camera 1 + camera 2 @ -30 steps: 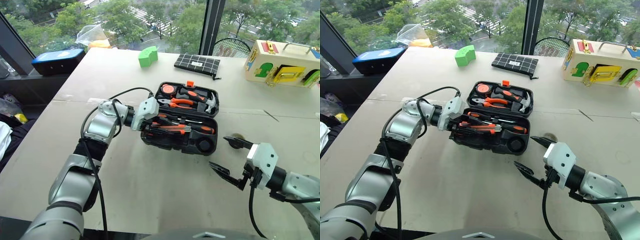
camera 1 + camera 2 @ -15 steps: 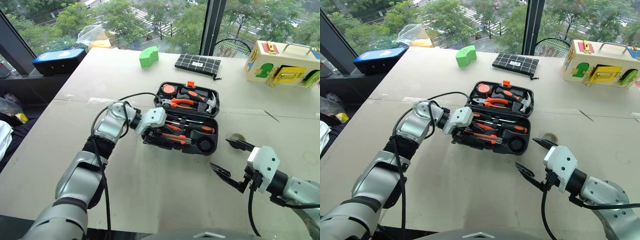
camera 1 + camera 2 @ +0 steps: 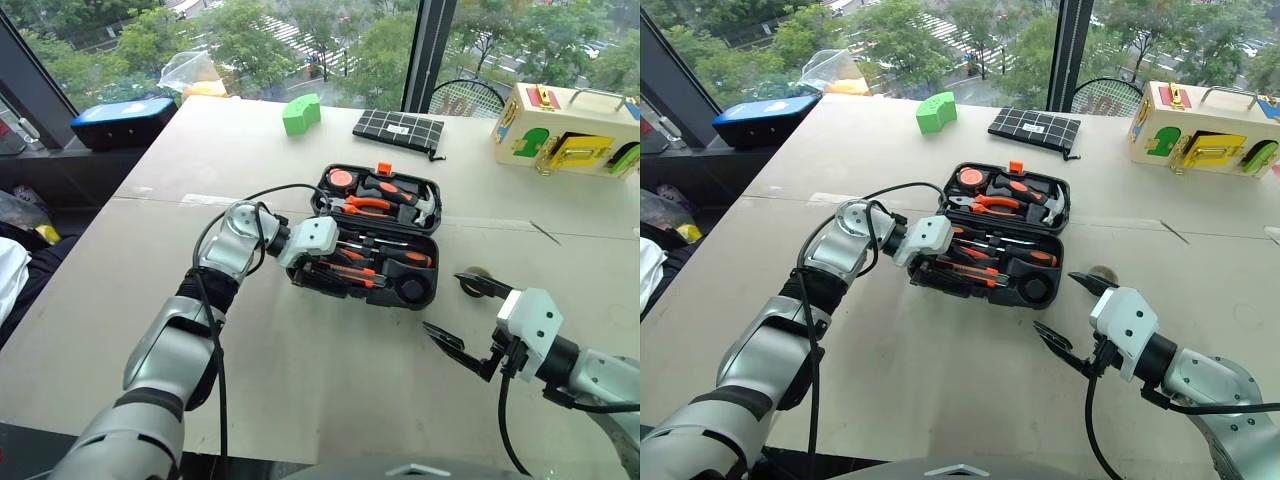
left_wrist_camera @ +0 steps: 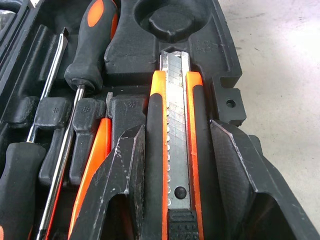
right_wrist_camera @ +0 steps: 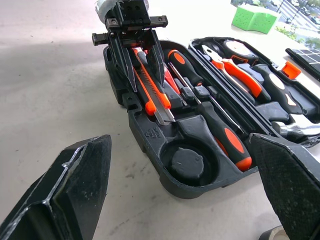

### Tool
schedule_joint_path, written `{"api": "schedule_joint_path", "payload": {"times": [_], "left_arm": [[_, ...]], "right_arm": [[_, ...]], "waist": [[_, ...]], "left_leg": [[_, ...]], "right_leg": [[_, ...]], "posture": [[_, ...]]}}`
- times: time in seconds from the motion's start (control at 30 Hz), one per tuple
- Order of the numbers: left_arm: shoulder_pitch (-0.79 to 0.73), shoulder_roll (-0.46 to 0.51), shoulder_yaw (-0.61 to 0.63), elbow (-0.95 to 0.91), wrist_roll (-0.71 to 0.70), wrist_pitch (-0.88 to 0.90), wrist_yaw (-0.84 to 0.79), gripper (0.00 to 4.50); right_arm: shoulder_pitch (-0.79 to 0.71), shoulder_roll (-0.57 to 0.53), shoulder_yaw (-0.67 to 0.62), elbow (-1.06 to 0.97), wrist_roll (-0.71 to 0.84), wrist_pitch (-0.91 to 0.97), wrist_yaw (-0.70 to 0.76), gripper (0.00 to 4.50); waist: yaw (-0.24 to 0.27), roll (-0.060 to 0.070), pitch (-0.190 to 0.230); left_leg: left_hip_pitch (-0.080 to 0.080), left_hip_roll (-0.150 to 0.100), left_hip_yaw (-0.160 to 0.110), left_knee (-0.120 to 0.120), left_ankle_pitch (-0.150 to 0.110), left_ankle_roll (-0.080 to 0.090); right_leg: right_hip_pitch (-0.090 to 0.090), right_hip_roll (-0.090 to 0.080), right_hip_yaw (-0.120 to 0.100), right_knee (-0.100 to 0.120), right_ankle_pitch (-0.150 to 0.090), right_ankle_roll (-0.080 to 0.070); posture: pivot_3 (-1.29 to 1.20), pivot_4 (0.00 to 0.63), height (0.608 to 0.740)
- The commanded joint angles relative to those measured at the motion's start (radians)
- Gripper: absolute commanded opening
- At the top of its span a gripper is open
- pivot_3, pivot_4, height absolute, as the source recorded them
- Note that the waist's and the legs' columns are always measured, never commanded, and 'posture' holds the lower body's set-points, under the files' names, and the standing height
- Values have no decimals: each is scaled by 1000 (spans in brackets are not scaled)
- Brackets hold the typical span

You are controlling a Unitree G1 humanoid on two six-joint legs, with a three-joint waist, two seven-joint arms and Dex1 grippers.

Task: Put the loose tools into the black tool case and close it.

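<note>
On the pale table (image 3: pixel 300 400), the black tool case (image 3: pixel 375 235) lay open near the middle, its lid half, bearing the orange latch (image 3: pixel 383 168), on the side away from the robot. Inside the near half, an orange-and-black utility knife (image 4: pixel 175 150) sat in its slot beside black-handled screwdrivers (image 5: pixel 220 127); the round recess (image 5: pixel 185 162) at the end of that half held no visible tool. The left gripper (image 5: pixel 142 60) reached into the near half from the case's left end, its two fingers (image 4: pixel 112 185) set apart on either side of the knife's rear end; whether they pressed on it could not be told. The right gripper (image 3: pixel 468 318) hovered over the table just right of the case, its fingers spread wide and holding nothing. Farther back lay a green block (image 3: pixel 298 113), a gridded black pouch (image 3: pixel 397 128) and a blue-lidded box (image 3: pixel 118 118).
</note>
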Motion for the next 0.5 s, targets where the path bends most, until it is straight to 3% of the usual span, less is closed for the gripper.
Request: {"api": "schedule_joint_path", "payload": {"times": [0.03,0.13,0.3,0.33,0.43,0.5], "left_arm": [[-18,-23,31,-15,-41,56,4,3172],[-14,-7,101,-83,-124,221,2,4413],[29,44,182,-187,-233,458,14,4413],[45,55,191,-202,-241,477,21,3810],[94,77,209,-248,-255,511,42,2899],[114,81,214,-269,-260,523,63,1950]], "right_arm": [[-4,-7,-19,-15,0,7,-3,4500],[3,-1,-20,-28,2,18,-11,4500],[-4,6,-13,-21,6,21,-14,4500],[-12,6,-7,-14,5,21,-12,4500],[-41,5,3,2,10,22,-2,4500],[-53,3,5,10,13,22,6,4500]], "waist": [[-2,0,0],[-5,0,0],[-13,0,1],[-13,0,1],[-13,0,1],[-9,0,1]], "left_leg": [[0,0,0,0,0,0],[0,0,0,0,0,0],[1,3,-2,-1,0,0],[2,3,-2,-1,0,0],[3,3,-2,-1,0,0],[3,3,-2,-1,0,0]], "right_leg": [[0,0,0,0,0,0],[-1,1,0,1,0,0],[-1,3,0,3,0,0],[-1,4,0,4,0,0],[-1,4,0,5,0,0],[-1,4,0,5,0,0]], "posture": [[0,150,740],[0,150,740],[0,150,740],[0,150,740],[0,150,740],[0,150,740]]}}
